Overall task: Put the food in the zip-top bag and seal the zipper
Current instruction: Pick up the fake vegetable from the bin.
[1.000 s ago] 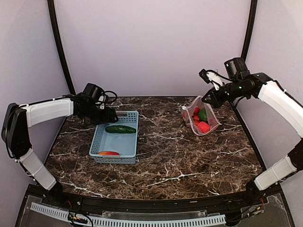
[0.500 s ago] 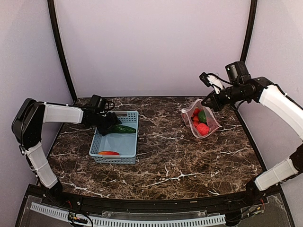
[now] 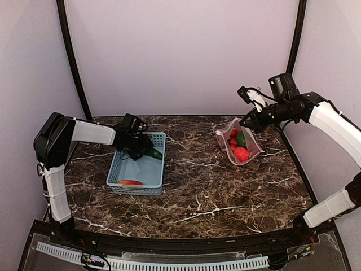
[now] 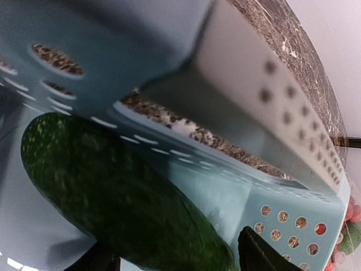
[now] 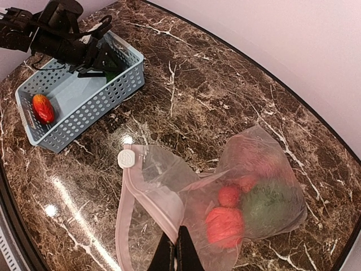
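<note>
Laboratory-type test booth. Evidence: plain lilac walls (image 3: 180,56), black corner tubes (image 3: 70,56), and a marble-pattern table (image 3: 225,192) boxed between them.

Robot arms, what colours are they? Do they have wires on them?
Both the left arm and the right arm have smooth white tube sections joined by chunky black joints. Each ends in a black claw with two fingers: the left claw and the right claw. Thin black cables loop near each wrist.
</note>
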`<state>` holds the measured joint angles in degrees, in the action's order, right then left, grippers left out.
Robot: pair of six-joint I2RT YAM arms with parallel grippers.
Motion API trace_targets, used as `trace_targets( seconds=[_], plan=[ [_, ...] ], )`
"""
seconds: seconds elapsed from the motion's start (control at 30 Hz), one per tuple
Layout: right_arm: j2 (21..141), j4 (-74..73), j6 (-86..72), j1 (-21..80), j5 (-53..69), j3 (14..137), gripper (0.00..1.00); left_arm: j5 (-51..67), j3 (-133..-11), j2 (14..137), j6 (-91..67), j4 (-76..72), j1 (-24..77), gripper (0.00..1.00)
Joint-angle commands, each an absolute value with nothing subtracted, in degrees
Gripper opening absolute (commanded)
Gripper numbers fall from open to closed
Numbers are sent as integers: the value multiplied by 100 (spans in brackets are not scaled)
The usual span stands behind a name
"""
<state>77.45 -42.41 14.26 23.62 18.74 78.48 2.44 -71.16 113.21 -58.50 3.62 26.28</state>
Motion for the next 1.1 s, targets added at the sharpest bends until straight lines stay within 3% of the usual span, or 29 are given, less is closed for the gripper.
trace_targets(
  seconds=[0.0,0.27,0.63,1.07],
  plan=[
    [7689,-4093,1358,2382,1989,7813,0,-112,-7465,11480,-5499,743,2770,66],
    [7713,-4072,1371,2381,1982,7782,0,-364,-7488,11273,-4918,922,2966,48],
    [7764,-4105,1366,2381,1974,7817,0,-723,-7564,10437,-3729,1327,3129,47],
    [7747,-4085,1380,2369,1971,7749,0,387,-7926,10116,-1704,3658,3129,46]
  ],
)
